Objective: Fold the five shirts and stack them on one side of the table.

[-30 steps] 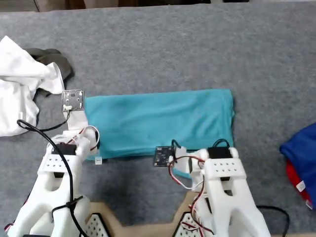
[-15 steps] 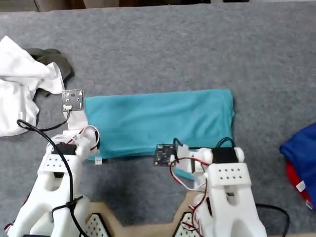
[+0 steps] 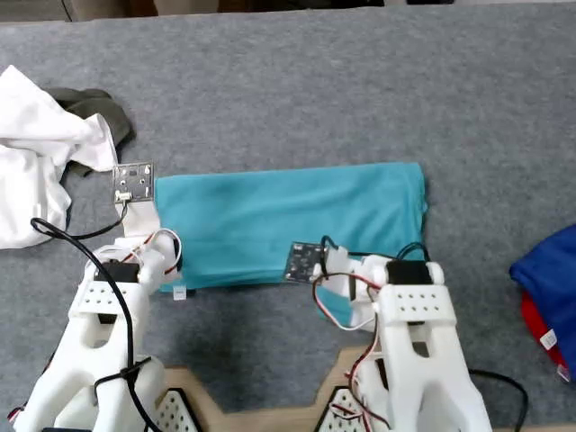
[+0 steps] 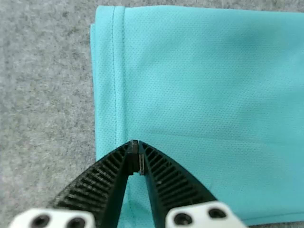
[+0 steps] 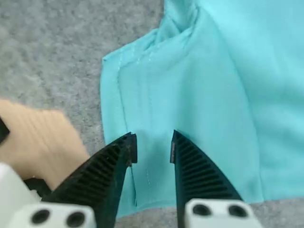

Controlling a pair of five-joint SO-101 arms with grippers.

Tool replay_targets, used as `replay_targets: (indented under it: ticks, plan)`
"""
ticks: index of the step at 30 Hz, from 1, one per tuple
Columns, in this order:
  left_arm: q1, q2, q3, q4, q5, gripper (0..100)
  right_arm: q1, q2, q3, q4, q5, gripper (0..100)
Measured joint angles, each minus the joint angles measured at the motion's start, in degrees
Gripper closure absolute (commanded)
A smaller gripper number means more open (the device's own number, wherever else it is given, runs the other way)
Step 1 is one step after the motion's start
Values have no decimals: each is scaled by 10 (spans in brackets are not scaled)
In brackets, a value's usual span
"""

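A: Where is the teal shirt [image 3: 288, 220] lying?
B: It is lying flat in the middle of the grey table [image 3: 360, 90], folded into one long band; its near long edge is running just in front of both arms; a loose flap with stitched seams is poking out at the near right corner.
A: Left gripper [image 4: 135, 156]?
B: It is hovering over the band's left end, beside the hemmed edge; its fingers [image 4: 164, 178] are pressing together at the tips; whether cloth is sitting between them I cannot tell.
A: And the right gripper [image 5: 153, 147]?
B: It is hanging above that seamed flap; its fingers [image 5: 202, 178] are standing slightly apart, gripping nothing.
A: Other garments?
B: A white shirt [image 3: 31, 171] is lying crumpled at the left edge, with a dark olive garment [image 3: 94, 103] peeking out behind it; a blue shirt [image 3: 549, 270] is sitting at the right edge, overlapping a red garment [image 3: 551, 351]; both heaps are lying well apart from the teal shirt.
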Motion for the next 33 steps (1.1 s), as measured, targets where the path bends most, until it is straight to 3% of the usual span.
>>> replay_targets:
  ticks: [14,33]
  plan:
    - [0,0,0,0,0,979,0,4,62,-56,11,857]
    - [0,0,0,0,0,979,0,4,63,-58,11,858]
